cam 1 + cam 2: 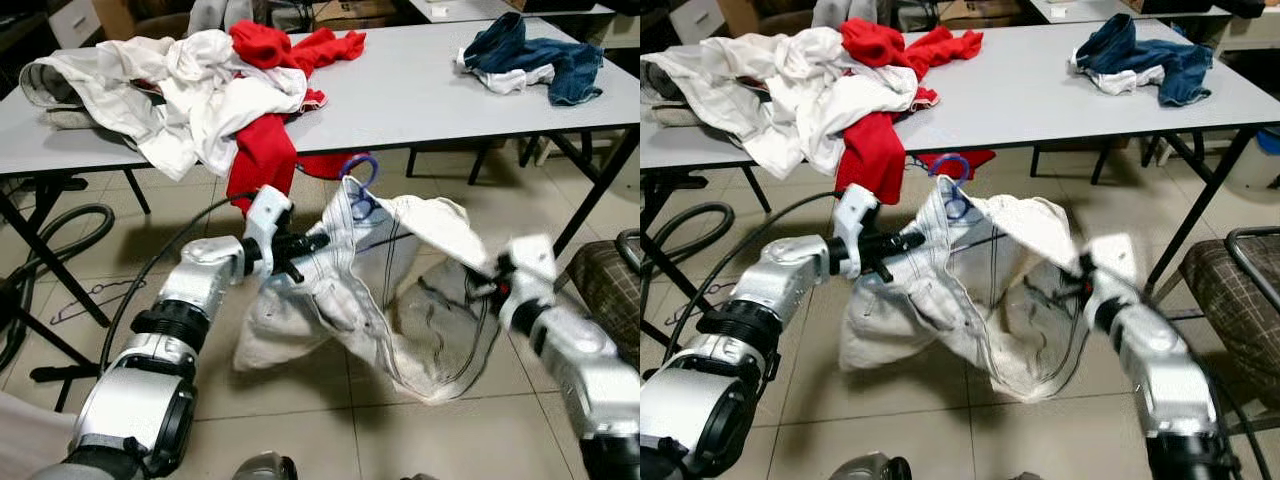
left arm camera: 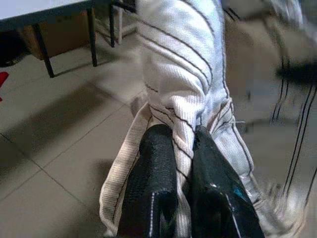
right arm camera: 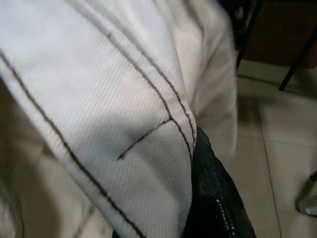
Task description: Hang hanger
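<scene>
White ribbed cloth sits pinched between the left hand's (image 1: 300, 246) black fingers (image 2: 153, 193). The right hand (image 1: 492, 283) grips the white garment's (image 1: 400, 300) other side, spreading it above the floor. A blue hanger (image 1: 362, 180) pokes out on top, before the worktop (image 1: 420, 90).

Both arms are gleaming in silver casing — ribbed black collars are ringing the joints, white blocks are capping the wrists. A black cable is looping up along the left arm, and the left gripper (image 2: 184, 171) is showing two long, glossy, faintly textured black fingers (image 2: 151, 183).
</scene>
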Robot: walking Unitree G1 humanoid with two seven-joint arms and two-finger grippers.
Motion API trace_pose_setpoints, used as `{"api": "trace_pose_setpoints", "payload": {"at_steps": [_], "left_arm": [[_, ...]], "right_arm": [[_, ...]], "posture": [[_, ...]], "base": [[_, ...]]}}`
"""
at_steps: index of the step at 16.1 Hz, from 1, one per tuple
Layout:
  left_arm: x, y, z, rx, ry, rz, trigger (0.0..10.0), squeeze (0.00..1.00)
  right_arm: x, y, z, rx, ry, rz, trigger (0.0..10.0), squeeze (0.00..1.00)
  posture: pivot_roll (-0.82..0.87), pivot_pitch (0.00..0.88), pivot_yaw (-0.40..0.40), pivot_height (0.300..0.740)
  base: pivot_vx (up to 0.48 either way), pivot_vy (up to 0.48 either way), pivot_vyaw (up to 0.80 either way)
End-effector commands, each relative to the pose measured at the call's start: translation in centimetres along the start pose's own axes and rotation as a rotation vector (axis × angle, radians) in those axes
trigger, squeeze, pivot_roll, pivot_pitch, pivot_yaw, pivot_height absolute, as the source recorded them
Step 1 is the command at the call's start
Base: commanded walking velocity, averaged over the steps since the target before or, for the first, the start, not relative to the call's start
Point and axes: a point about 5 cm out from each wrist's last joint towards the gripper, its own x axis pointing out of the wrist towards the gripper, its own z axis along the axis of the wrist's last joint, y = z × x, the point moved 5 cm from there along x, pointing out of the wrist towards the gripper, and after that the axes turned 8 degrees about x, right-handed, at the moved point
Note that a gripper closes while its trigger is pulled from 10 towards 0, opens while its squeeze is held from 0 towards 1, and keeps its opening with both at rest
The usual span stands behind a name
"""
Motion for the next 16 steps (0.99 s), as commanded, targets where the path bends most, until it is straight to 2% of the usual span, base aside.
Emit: {"api": "trace_pose_setpoints", "payload": {"at_steps": [1, 3, 5, 7, 8, 9, 10, 13, 15, 16], "left_arm": [[-0.3, 1.3, 4.1, -0.013, -0.155, 0.046, 0.0, 0.00], [-0.1, 0.6, 5.5, -0.068, -0.234, -0.008, 0.0, 0.00], [-0.4, -0.6, 6.6, -0.110, -0.284, -0.113, 0.0, 0.00], [-1.1, -3.0, 7.3, -0.153, -0.305, -0.307, 0.0, 0.00], [-1.6, -4.7, 7.3, -0.167, -0.290, -0.422, 0.0, 0.00], [-1.7, -5.1, 7.2, -0.164, -0.278, -0.448, 0.0, 0.00], [-1.6, -5.0, 6.9, -0.152, -0.265, -0.431, 0.0, 0.00], [-1.3, -4.0, 6.9, -0.106, -0.263, -0.334, 0.0, 0.00], [-1.2, -3.6, 5.7, 0.021, -0.190, -0.285, 0.0, 0.00], [-1.3, -3.5, 5.3, 0.055, -0.160, -0.284, 0.0, 0.00]], "right_arm": [[0.0, 0.7, -1.1, -0.027, 0.027, 0.004, 0.0, 0.00], [0.1, 1.3, -3.1, -0.051, 0.077, -0.001, 0.0, 0.00], [0.2, 1.1, -4.0, -0.046, 0.094, -0.030, 0.0, 0.00], [0.6, 0.7, -4.2, -0.052, 0.088, -0.054, 0.0, 0.00], [1.0, 0.3, -3.9, -0.068, 0.074, -0.084, 8.0, 0.00], [1.2, 0.2, -3.5, -0.066, 0.057, -0.085, 10.0, 0.00], [1.4, 0.3, -2.8, -0.050, 0.021, -0.053, 10.0, 1.00], [0.6, 1.6, -0.8, -0.046, -0.068, 0.098, 10.0, 1.00], [-1.6, 2.6, 0.7, -0.062, -0.118, 0.249, 10.0, 1.00], [-3.2, 2.9, 1.4, -0.086, -0.123, 0.334, 10.0, 1.00]], "posture": [[-0.04, 0.000, 0.074, 0.740], [-0.04, 0.000, 0.074, 0.740], [-0.04, 0.000, 0.075, 0.740], [-0.04, 0.000, 0.077, 0.740], [-0.04, 0.000, 0.076, 0.740], [-0.04, 0.000, 0.075, 0.740], [-0.03, 0.000, 0.074, 0.740], [-0.03, 0.000, 0.070, 0.740], [-0.04, 0.000, 0.066, 0.740], [-0.04, 0.000, 0.065, 0.740]], "base": [[0.000, 0.000, 0.00], [0.000, 0.000, 0.00], [0.000, 0.000, 0.00], [0.000, 0.000, 0.00], [0.000, 0.000, 0.00], [0.000, 0.000, 0.00], [0.000, 0.000, 0.00], [0.000, 0.000, 0.00], [0.000, 0.000, 0.00], [0.000, 0.000, 0.00]]}}
